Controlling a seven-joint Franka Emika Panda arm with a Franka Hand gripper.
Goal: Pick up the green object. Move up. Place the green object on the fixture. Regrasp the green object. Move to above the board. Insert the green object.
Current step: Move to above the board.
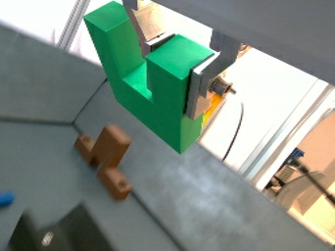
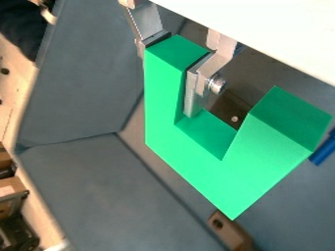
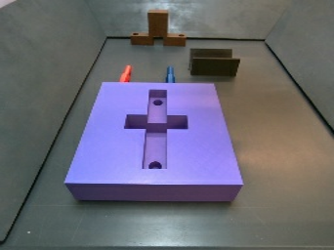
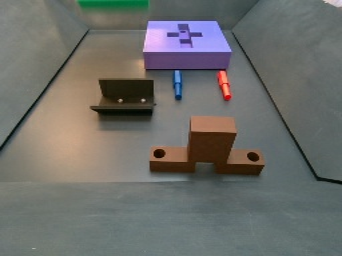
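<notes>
The green object sits between the two silver fingers of the gripper, up in the air. The fingers are closed on one arm of the U shape and hold it tight, as both wrist views show. In a wrist view the brown cross-shaped block lies on the floor far below. In a side view only a thin green strip peeks in at the top edge. Both side views show the purple board, the fixture standing empty, a blue pen and a red pen.
</notes>
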